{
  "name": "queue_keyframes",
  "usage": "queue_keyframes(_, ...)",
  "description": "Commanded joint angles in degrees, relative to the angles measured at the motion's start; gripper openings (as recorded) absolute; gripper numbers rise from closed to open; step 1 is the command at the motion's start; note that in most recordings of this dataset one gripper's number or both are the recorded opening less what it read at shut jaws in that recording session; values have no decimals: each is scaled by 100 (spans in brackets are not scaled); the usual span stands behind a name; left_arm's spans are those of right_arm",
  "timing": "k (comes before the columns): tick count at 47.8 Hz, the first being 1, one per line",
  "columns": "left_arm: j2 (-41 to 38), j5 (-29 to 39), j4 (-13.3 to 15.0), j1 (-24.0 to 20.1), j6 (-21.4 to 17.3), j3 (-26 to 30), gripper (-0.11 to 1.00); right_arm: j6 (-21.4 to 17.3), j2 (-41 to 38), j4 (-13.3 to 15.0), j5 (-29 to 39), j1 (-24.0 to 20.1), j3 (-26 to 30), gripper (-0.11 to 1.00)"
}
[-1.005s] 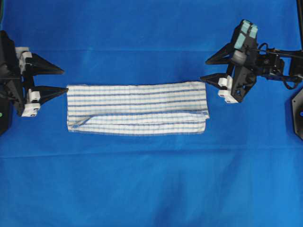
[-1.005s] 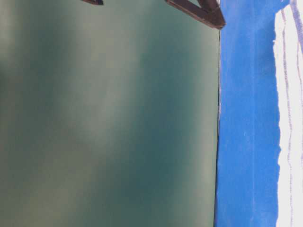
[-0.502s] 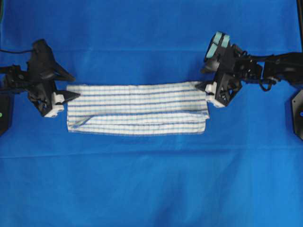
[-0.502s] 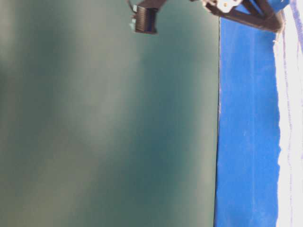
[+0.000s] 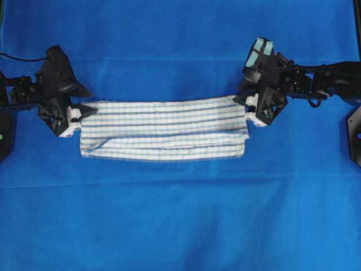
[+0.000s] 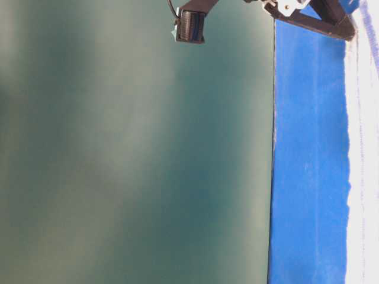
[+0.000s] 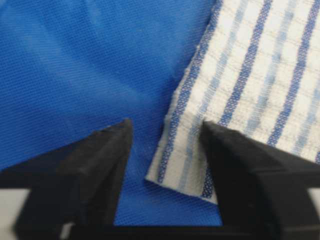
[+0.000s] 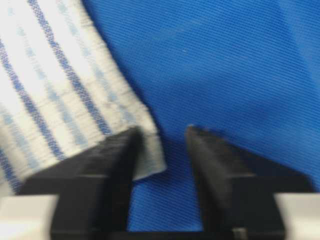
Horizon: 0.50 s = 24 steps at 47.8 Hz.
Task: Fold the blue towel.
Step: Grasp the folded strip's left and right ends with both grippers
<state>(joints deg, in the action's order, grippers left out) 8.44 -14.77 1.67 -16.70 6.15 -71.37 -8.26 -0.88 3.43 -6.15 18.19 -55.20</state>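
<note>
Under me it's all one big plain blue sheet (image 5: 180, 226), spread flat across the whole overhead view with soft creases running through it near the bottom and a faint fold line across the upper part. From table level I'm seeing that same sheet as a bright blue band on the right, ending in a straight edge against a blurry dark-green backdrop (image 6: 130, 154) that fills most of that view. Up close from both my wrist views, the sheet's fine woven texture shows clearly and it lies in soft ripples.
</note>
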Motion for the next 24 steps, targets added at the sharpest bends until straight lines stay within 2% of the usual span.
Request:
queue_keyframes(1,26,97,0,-18,9,62,42,35,53,35,-9,-44,18,36)
queue_keyframes(7,18,167,0,-9,9,62,14,70,44,88,18,-88,18,4)
queue_keyframes(11,9,211,0,-9,9,88,2,70,44,97,35,-97,18,3)
queue_keyframes(24,44,439,0,-18,18,185,1,62,79,97,53,-88,53,3)
